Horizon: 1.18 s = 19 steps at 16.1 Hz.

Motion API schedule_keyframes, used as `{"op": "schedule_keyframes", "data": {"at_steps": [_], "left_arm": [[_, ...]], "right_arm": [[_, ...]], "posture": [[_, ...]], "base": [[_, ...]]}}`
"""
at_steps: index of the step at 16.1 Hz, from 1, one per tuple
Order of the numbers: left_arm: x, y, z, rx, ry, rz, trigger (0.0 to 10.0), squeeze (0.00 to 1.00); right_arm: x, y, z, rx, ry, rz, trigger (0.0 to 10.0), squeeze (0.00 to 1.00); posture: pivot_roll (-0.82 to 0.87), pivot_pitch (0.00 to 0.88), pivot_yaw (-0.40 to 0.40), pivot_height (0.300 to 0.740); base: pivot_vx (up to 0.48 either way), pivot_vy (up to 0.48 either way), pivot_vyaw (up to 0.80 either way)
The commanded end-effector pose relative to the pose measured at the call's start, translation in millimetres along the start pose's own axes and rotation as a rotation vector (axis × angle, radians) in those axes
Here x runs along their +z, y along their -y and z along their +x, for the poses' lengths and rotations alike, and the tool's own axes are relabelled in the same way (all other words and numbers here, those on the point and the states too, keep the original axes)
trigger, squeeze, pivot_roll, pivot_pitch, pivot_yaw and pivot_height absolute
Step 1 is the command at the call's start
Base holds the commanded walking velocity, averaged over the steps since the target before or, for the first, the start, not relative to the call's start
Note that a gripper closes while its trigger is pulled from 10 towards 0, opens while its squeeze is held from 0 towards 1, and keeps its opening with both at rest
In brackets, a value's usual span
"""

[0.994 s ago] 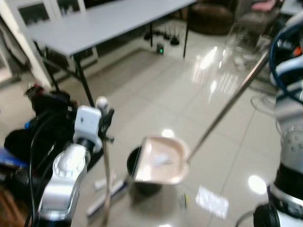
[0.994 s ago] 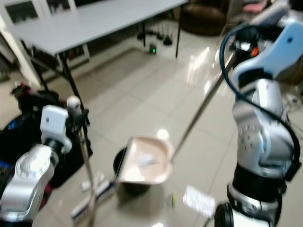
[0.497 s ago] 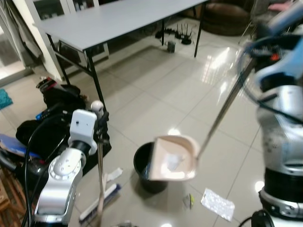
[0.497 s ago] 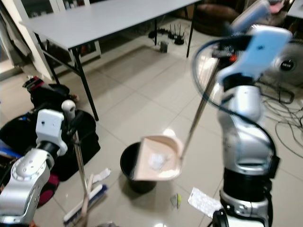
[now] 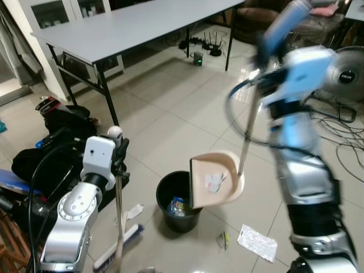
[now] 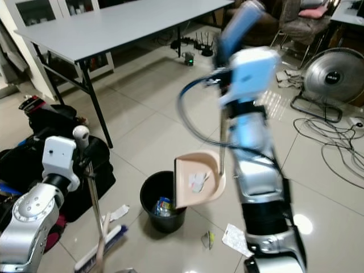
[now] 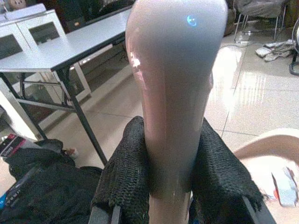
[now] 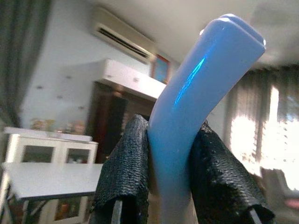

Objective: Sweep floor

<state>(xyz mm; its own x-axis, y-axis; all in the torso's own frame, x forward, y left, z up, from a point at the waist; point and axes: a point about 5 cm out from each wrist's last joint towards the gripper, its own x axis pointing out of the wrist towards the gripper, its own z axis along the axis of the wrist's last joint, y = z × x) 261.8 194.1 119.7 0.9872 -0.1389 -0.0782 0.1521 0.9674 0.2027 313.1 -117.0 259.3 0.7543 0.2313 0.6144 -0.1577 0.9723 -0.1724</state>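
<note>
A beige dustpan (image 5: 219, 179) hangs tilted steeply over a black bin (image 5: 164, 196), with white paper scraps lying in the pan. Its thin metal pole rises to a blue grip (image 8: 191, 93), and my right gripper (image 8: 170, 158) is shut on that grip, held high. My left gripper (image 7: 173, 172) is shut on the pale broom handle (image 5: 119, 210) near its rounded top. The broom stands upright left of the bin, its head (image 5: 116, 257) on the floor. Some rubbish (image 5: 177, 206) lies inside the bin.
Crumpled white paper (image 5: 257, 242), a small yellow-green scrap (image 5: 222, 240) and a white scrap (image 5: 133, 212) lie on the glossy tiles around the bin. Black bags (image 5: 51, 148) sit left, a grey folding table (image 5: 131, 25) behind, and a fan (image 5: 347, 74) with cables (image 5: 347, 128) on the right.
My right arm has swung inward and slightly down, tipping the dustpan steeper over the bin. The dustpan has shifted, so the bin's inside shows. The left gripper still holds the broom upright.
</note>
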Motion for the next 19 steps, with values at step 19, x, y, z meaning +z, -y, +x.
{"op": "schedule_keyframes", "data": {"at_steps": [19], "left_arm": [[11.0, -2.1, -3.4, 0.035, 0.042, 0.038, 10.0, 0.0]], "right_arm": [[1.8, -133.7, -20.1, 0.641, 0.388, -0.128, 10.0, 0.0]], "posture": [[0.06, 0.0, 0.012, 0.74]], "base": [[0.0, 0.0, 0.0]]}}
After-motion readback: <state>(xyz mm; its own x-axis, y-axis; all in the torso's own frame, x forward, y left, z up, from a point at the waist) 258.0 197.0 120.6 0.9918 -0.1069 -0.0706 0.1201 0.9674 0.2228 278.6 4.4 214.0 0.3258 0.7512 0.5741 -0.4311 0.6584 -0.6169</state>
